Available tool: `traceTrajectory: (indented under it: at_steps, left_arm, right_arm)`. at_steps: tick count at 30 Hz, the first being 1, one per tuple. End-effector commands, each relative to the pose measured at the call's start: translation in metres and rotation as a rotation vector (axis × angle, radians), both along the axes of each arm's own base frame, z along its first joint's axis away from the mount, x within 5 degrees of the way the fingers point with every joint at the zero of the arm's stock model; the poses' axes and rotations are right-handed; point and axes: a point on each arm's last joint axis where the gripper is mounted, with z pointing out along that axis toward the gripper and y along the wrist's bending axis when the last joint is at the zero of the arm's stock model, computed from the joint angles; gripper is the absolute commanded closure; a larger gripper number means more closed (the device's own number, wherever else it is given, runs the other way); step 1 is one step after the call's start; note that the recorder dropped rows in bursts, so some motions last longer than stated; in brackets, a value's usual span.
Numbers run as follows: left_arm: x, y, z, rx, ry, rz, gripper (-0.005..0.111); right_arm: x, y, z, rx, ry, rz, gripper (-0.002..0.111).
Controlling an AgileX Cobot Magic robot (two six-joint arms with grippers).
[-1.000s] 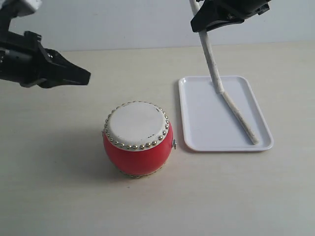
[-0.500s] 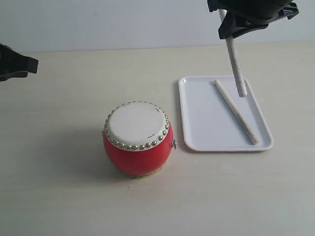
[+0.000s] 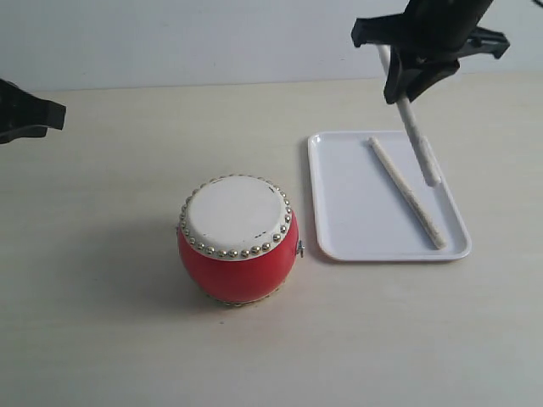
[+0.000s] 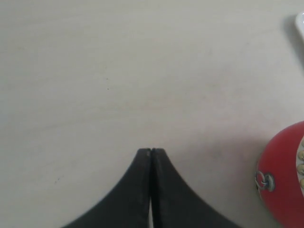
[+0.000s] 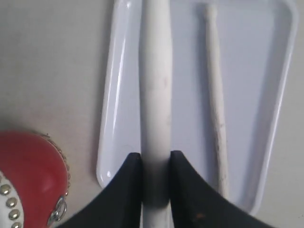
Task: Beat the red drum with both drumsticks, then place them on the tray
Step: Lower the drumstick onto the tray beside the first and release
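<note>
The red drum (image 3: 237,242) with its studded off-white skin stands on the table, left of the white tray (image 3: 348,212). One drumstick (image 3: 407,193) lies slanted in the tray. My right gripper (image 3: 405,85) is shut on the other drumstick (image 3: 418,144), which hangs tip down above the tray's right half. In the right wrist view the gripper (image 5: 156,156) clamps the held drumstick (image 5: 156,85) beside the lying drumstick (image 5: 216,95) over the tray (image 5: 256,71). My left gripper (image 4: 151,151) is shut and empty, at the far left (image 3: 61,114), away from the drum (image 4: 282,175).
The pale wooden table (image 3: 127,339) spreads around the drum and tray. A light wall (image 3: 212,42) rises behind the table's far edge. The drum's side (image 5: 28,175) shows close to the tray's near corner in the right wrist view.
My right gripper has carried its drumstick rightward and down over the tray's right half. My left gripper has pulled back to the far left edge, staying shut.
</note>
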Motion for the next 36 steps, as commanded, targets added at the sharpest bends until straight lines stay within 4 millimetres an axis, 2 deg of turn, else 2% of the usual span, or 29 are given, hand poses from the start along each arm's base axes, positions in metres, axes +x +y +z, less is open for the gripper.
traceTrajectory:
  at_steps: [1, 14, 20, 36]
  left_arm:
    - [-0.001, 0.0, 0.0, -0.002, -0.001, 0.003, 0.107]
    - [-0.001, 0.0, 0.0, -0.005, -0.009, 0.005, 0.107]
    - [-0.001, 0.0, 0.0, -0.015, -0.008, 0.01, 0.107]
    - [0.001, 0.0, 0.001, -0.019, -0.035, 0.014, 0.107]
  right_arm:
    - [0.011, 0.006, -0.035, 0.02, 0.1, -0.031, 0.108]
    - [0.026, 0.015, -0.105, 0.045, 0.213, -0.001, 0.108]
    - [0.034, 0.017, -0.114, 0.053, 0.148, -0.005, 0.108]
    - [0.037, 0.019, -0.119, 0.079, 0.133, 0.003, 0.108]
